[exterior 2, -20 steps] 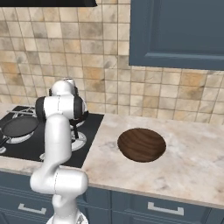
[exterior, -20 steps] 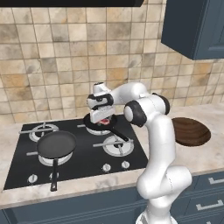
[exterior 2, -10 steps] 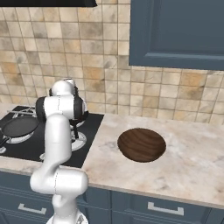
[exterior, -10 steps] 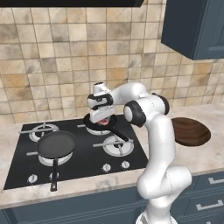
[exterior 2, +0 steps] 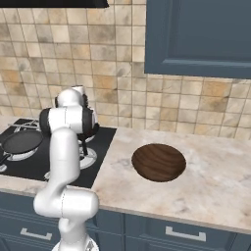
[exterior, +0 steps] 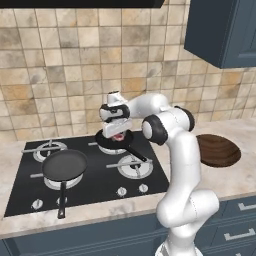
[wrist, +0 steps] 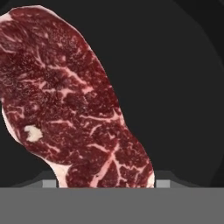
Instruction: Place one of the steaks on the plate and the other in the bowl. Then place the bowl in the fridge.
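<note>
- Since the earlier frame, the gripper has risen slightly.
- Two-finger gripper (exterior: 118, 134) is just above the black frying pan (exterior: 112, 142) on the rear burner.
- Marbled red steak with pale fat edge (wrist: 70, 105) shows between the fingers, at the pan.
- Jaw state: cannot tell; contact unclear.
- Round dark brown wooden bowl (exterior 2: 159, 162) sits well to the gripper's right, on the beige marble counter (exterior 2: 215, 186).

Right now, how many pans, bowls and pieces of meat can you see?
Black frying pans: 2, front pan and back pan
Brown bowl: 1
Steak: 1, between the pincer's fingers at the back pan
Total: 4
</note>
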Controlling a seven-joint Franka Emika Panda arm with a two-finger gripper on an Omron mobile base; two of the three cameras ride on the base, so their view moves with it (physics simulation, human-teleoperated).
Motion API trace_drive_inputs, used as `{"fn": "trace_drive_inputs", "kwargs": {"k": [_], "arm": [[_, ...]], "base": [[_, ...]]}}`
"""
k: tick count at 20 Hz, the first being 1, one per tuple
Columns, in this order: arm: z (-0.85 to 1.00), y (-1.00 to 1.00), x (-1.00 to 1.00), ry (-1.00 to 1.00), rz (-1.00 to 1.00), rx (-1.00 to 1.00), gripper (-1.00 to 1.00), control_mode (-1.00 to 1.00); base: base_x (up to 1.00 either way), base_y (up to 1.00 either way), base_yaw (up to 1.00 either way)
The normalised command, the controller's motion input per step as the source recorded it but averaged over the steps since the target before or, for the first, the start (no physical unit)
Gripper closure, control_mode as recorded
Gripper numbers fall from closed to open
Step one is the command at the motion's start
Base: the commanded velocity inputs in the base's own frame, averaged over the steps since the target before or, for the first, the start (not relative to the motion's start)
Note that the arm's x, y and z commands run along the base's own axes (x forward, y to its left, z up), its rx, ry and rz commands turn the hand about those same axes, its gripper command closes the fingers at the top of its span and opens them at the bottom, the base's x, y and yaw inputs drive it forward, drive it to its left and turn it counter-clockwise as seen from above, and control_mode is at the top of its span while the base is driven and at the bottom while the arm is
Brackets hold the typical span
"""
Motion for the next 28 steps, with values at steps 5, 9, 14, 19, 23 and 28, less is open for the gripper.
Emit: {"fn": "trace_drive_inputs", "kwargs": {"k": [5, 9, 14, 19, 23, 28], "arm": [[0.85, -0.61, -0.74, -0.06, -0.09, 0.24, 1.00, -1.00], [0.88, -0.53, -1.00, -0.17, -0.03, 0.11, 1.00, -1.00], [0.32, -0.46, -1.00, -0.10, 0.00, -0.07, 1.00, -1.00], [0.19, -0.81, -1.00, -0.02, 0.00, -0.07, 1.00, -1.00], [0.18, -1.00, -0.91, 0.00, -0.01, 0.06, 1.00, -1.00], [0.01, -1.00, -0.70, 0.02, -0.05, 0.01, 1.00, -1.00]], "base": [[0.00, 0.00, 0.00], [0.00, 0.00, 0.00], [0.00, 0.00, 0.00], [0.00, 0.00, 0.00], [0.00, 0.00, 0.00], [0.00, 0.00, 0.00]]}}
